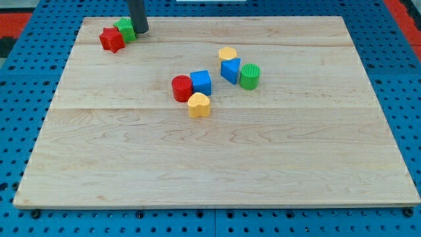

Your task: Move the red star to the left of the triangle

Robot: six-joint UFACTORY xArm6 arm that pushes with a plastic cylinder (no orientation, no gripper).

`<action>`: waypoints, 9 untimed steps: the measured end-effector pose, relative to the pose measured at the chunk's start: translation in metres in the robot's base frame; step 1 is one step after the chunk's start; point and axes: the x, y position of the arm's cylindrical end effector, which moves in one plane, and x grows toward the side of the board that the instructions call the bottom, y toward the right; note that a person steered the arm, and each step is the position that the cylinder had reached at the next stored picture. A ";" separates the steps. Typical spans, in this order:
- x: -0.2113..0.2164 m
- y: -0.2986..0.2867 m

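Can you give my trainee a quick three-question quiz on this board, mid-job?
1. True or false: the red star touches the blue triangle.
2. Which block lies between the red star and my tip? A) green block B) yellow heart C) blue cube
3. Fill in: the green cylinder sits at the triangle's view-____ side.

Key: 1 false, the star is far off at the view's top left; 2 A; 3 right.

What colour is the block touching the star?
Green, beside the red star, in the camera view.
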 end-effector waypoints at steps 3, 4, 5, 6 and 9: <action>0.061 0.020; 0.112 -0.069; 0.084 -0.151; 0.044 -0.136; 0.073 0.083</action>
